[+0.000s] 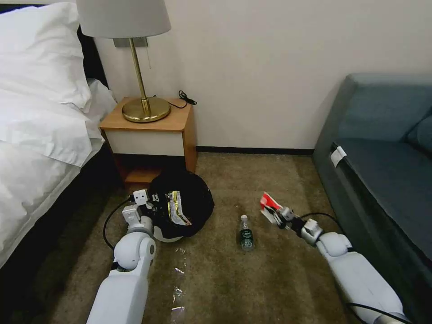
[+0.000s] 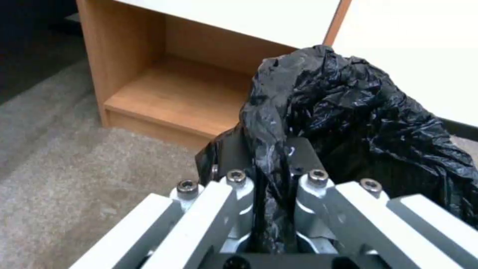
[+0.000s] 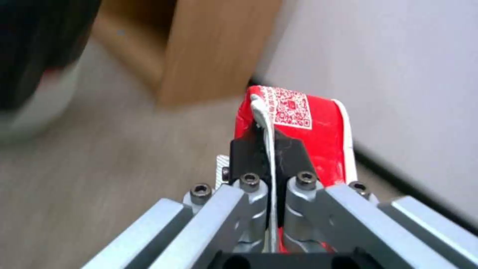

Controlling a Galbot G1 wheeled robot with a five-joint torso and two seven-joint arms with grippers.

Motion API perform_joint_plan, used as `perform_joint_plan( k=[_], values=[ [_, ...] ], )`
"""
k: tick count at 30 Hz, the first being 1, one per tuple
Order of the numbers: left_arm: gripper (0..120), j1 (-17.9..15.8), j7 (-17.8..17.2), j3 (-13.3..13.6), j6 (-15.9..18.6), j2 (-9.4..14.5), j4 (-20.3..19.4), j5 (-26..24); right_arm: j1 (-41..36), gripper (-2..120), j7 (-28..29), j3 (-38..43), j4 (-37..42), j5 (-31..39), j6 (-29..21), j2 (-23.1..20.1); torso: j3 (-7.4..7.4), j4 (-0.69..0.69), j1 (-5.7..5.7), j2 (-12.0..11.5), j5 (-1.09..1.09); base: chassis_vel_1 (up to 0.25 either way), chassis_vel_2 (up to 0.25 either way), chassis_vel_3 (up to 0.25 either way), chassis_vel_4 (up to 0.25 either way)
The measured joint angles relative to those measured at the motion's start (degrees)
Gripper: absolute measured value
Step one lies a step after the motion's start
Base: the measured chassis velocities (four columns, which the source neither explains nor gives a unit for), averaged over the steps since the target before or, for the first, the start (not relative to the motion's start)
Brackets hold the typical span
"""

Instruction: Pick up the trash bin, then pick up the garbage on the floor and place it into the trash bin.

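Observation:
The trash bin, white with a black bag liner, hangs tilted in front of the nightstand. My left gripper is shut on its rim and liner. Inside the bin lies a shiny gold wrapper. My right gripper is shut on the red-and-white wrapper, held above the carpet to the right of the bin. The clear plastic bottle with a dark label lies on the carpet between the two grippers. The blurred bin also appears in the right wrist view.
A wooden nightstand with a brass lamp stands just behind the bin. A bed runs along the left and a blue-grey sofa along the right. Scraps of clear film lie on the near carpet.

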Motion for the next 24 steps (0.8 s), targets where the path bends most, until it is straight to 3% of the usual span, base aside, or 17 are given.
perform_joint_plan(
  k=[6,11,24],
  values=[
    [5,-0.09,0.02,0.24,-0.06,-0.63,0.29,0.41,3.45,0,9.01,-6.23,5.27,2.65,-0.36,2.06,0.00,0.03,0.00,0.00,-0.02,0.000,0.000,0.000,0.000],
    [5,-0.41,0.00,0.55,-0.09,-1.02,0.18,0.69,7.49,0,18.19,-14.81,13.57,7.94,-3.99,4.76,0.00,0.02,0.00,0.00,-0.02,0.000,0.000,0.000,0.000],
    [5,-0.61,-0.60,1.14,0.33,-1.43,-1.15,1.47,7.25,0,21.24,-23.29,17.81,9.37,-6.48,8.90,-0.01,0.01,0.00,0.00,-0.01,0.000,0.000,0.000,0.000]
  ],
)
